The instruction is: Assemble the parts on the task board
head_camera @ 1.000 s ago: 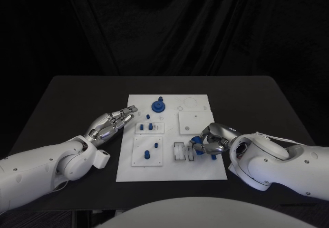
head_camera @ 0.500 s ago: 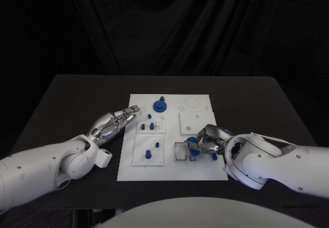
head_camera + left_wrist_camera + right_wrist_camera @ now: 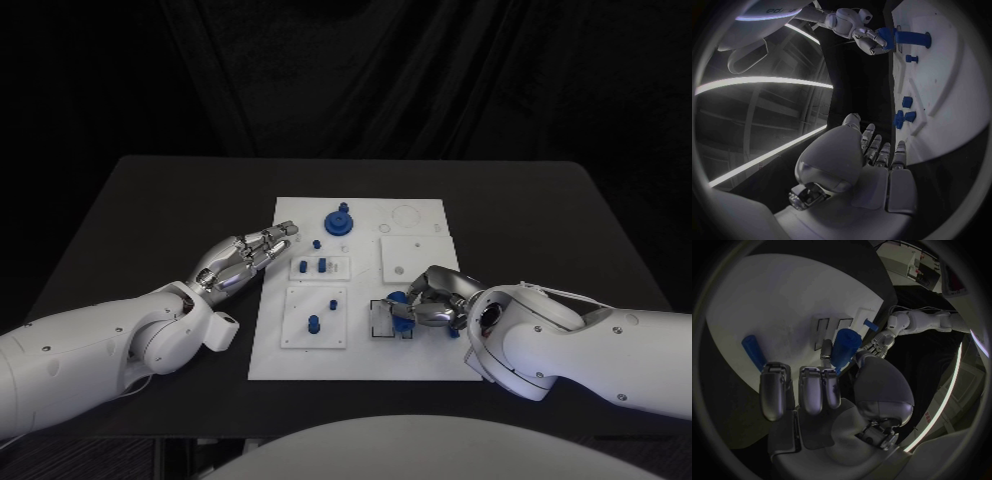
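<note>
Currently, the right hand [image 3: 433, 300] is pinching a blue part [image 3: 844, 346] between thumb and fingers, holding it just above the slotted fixture [image 3: 391, 320] near the front of the board [image 3: 433, 362]. A second loose part [image 3: 753, 352] is lying on the board beside that hand. The left hand [image 3: 242, 258] is hovering at the board's left edge, fingers extended together and holding nothing. Judged risk: the part is sitting tilted in the pinch, so it could jam against the slot wall or slip free if pressed down misaligned. The hand is also covering part of the slotted fixture from the head camera.
</note>
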Controlling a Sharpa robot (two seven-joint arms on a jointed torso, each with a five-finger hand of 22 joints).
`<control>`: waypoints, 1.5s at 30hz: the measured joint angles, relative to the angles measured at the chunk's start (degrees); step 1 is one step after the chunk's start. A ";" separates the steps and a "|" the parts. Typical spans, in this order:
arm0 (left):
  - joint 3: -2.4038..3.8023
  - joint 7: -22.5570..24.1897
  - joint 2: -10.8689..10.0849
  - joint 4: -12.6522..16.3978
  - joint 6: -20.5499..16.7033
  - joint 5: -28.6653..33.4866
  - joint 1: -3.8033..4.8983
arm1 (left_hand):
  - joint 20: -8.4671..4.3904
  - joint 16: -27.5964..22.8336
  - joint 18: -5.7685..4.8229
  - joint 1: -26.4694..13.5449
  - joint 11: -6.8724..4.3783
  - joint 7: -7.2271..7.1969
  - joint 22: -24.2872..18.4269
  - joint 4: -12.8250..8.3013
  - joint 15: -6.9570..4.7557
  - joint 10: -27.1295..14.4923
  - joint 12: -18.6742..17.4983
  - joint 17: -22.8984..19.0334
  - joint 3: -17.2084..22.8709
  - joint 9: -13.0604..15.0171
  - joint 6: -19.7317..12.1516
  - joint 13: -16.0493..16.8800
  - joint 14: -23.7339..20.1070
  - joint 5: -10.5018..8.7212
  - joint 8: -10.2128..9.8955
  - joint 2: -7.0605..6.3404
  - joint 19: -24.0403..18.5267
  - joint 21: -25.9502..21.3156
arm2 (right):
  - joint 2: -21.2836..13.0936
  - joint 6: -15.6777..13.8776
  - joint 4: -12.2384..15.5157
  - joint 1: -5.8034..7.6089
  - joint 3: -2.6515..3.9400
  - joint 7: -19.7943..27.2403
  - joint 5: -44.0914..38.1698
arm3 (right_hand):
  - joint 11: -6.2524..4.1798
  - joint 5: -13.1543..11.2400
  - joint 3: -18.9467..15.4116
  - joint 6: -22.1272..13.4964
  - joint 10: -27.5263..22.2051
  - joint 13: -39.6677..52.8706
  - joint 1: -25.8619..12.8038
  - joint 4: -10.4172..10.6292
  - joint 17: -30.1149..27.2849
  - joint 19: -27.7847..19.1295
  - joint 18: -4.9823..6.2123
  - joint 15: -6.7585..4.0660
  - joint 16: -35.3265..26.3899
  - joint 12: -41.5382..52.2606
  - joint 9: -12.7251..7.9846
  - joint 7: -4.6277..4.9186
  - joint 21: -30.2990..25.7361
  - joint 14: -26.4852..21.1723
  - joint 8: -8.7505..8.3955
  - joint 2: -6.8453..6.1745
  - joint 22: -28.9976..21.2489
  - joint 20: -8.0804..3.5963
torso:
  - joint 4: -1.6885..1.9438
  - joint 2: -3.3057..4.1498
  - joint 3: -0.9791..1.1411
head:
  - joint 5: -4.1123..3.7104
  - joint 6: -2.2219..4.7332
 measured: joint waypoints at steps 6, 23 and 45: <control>0.00 0.00 0.20 -0.16 0.14 0.00 0.00 | 0.00 0.00 0.00 0.01 0.00 0.00 0.00 0.00 0.00 0.00 0.00 0.00 0.33 0.00 0.00 0.00 0.00 0.00 0.00 -0.01 0.00 0.00 | 0.45 0.33 -0.30 -0.08 0.00 0.06 0.14 | 0.24 -3.91 -1.77 0.00 -0.24 0.00 -1.11 0.11 0.00 0.00 0.00 0.00 0.01 0.00 -0.11 0.00 0.00 0.00 -0.56 1.11 0.03 0.00 | -0.04 -0.02 0.02 | -0.02 0.00; 0.00 0.00 0.38 -0.46 0.60 0.00 -0.05 | 0.21 0.00 0.00 0.46 0.20 0.21 -0.01 -0.18 -0.01 0.21 0.00 0.03 0.50 0.00 0.21 0.00 0.00 0.00 0.00 0.00 -0.21 0.00 | 1.15 2.42 -0.82 -0.10 0.01 0.06 0.24 | 0.44 -9.83 -5.60 0.22 -0.03 -0.01 -3.78 0.09 0.00 0.00 0.00 0.22 -0.19 0.00 -0.35 0.22 -0.21 -0.21 -1.78 2.68 0.04 0.00 | -0.03 -0.07 0.04 | 0.28 0.00; 0.00 0.00 0.10 -0.49 0.85 0.00 -0.16 | 0.20 0.00 0.00 0.46 0.20 0.21 -0.02 -0.16 -0.01 0.20 0.00 0.05 0.49 0.00 0.21 0.00 0.00 0.00 0.00 0.00 -0.21 0.00 | -3.03 0.83 1.97 0.61 0.03 3.10 0.30 | 0.44 -2.63 -9.12 0.42 -0.02 -0.02 3.62 -0.31 0.00 0.20 -0.01 0.23 -0.41 0.00 0.44 0.42 -0.03 -0.21 -2.32 4.17 0.02 0.20 | -0.02 -0.08 0.02 | 0.76 0.00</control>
